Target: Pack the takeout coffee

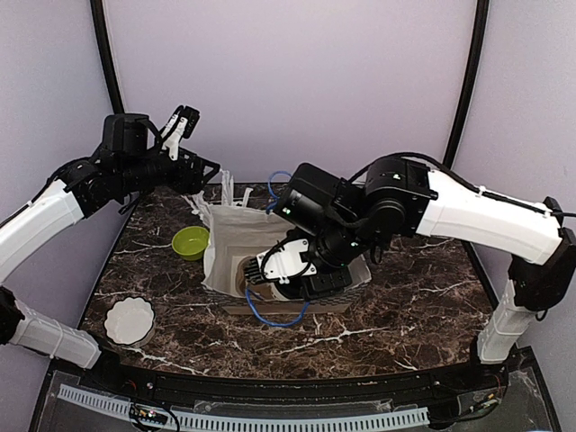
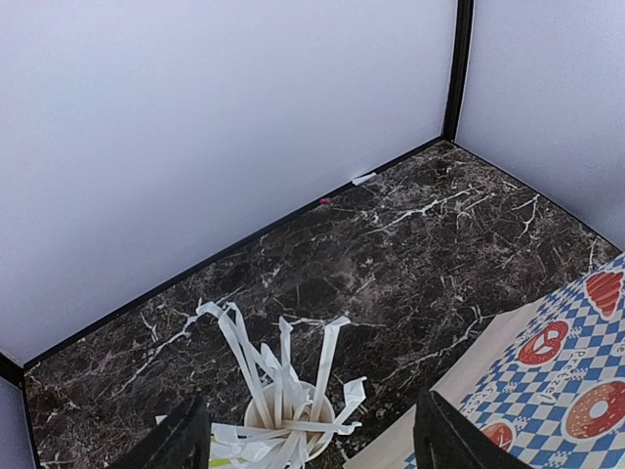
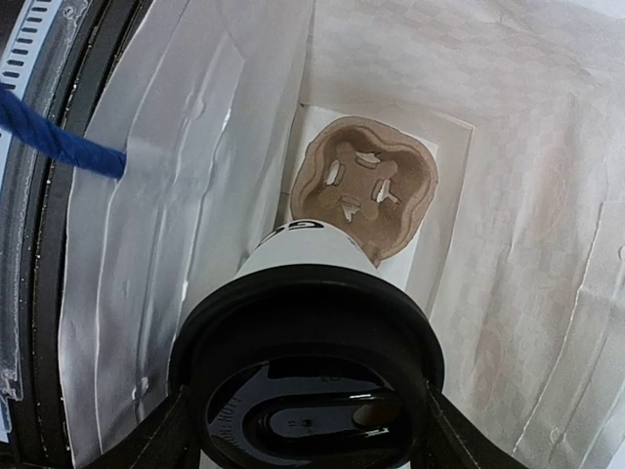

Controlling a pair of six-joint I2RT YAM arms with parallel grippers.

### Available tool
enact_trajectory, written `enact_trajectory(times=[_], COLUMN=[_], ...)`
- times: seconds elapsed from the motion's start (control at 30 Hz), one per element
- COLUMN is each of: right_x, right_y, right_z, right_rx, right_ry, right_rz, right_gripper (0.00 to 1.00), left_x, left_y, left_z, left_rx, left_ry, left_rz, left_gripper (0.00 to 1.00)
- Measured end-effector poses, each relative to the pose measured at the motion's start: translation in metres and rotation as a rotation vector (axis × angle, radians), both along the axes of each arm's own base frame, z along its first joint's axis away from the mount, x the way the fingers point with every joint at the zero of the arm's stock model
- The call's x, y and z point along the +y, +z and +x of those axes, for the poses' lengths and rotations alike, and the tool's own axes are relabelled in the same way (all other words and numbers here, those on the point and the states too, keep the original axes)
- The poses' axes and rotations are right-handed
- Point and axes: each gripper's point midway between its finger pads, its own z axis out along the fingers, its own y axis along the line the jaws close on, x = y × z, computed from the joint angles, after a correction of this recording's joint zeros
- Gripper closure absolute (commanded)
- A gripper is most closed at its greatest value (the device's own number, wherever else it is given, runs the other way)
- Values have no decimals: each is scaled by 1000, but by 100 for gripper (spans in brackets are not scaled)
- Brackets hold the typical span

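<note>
Top view: your right tool [image 1: 270,270] is sunk in the mouth of the white paper bag [image 1: 225,247] at mid-counter [image 1: 405,306]. The arm hides most of what it carries.

Right wrist view fills that in. A white coffee cup [image 3: 312,256] with a black lid [image 3: 311,391] sits between the two fingers [image 3: 156,445], one against each side at the lid, so the tool is closed on the cup. The cup's long axis runs straight away from the wrist camera: lid toward the tool, lettered base toward the bag's bottom. A brown cup carrier [image 3: 363,186] lies there. You cannot tell whether the base touches the carrier. A blue rope handle [image 3: 59,142] crosses at left.

Your left tool [image 1: 180,121] is raised at the far left, well apart from the bag. Its own wrist view shows the jaws: wide apart, nothing held. A cup of white straws [image 2: 283,401] stands on the counter beyond the gap, with the bag's donut-printed side at right.

A green bowl [image 1: 191,241] sits just left of the bag, and a white dish [image 1: 129,321] sits near left.
</note>
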Motion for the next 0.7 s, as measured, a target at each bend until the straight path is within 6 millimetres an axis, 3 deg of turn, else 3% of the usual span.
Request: enact_trajectory(times=[0.23,0.57,0.7], right_x=[-17,-81,-84], right_y=[2,-20,-23], right_z=[-8,-13,-15], right_rx=[2,-48,-37], right_ry=[11,4,12], right_rz=[-12,-125,-152], right_gripper=[51,52,52], left_x=[-5,-6,-6], left_y=[-2,-10,-11], left_z=[9,11,12], left_rx=[-11,-16,-23], left_ry=[-1,3,5], left_rz=[-5,1,-1], left_gripper=[27,27,27])
